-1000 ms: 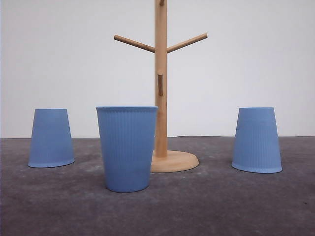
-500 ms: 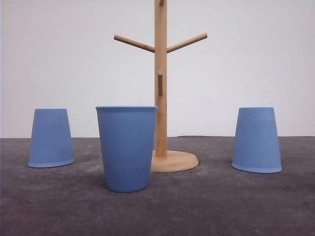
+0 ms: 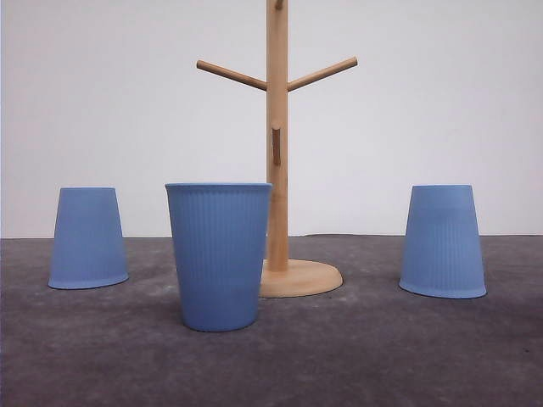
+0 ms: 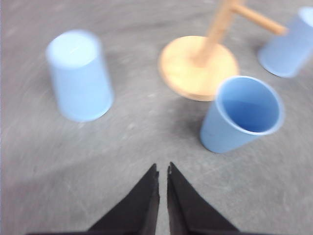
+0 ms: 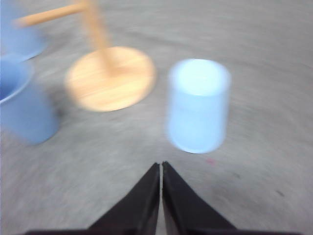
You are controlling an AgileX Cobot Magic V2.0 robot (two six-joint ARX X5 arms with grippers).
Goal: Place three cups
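Note:
Three light-blue ribbed cups stand on the grey table. The middle cup is upright, mouth up, in front of the wooden stand. The left cup and the right cup are upside down. In the left wrist view, the shut left gripper hovers above the table short of the upside-down cup and the upright cup. In the right wrist view, the shut right gripper hovers near the upside-down cup. Both grippers hold nothing.
The stand's round base sits mid-table, with two upper pegs and a short front peg on its post. A white wall rises behind the grey table. Bare table lies in front of the cups.

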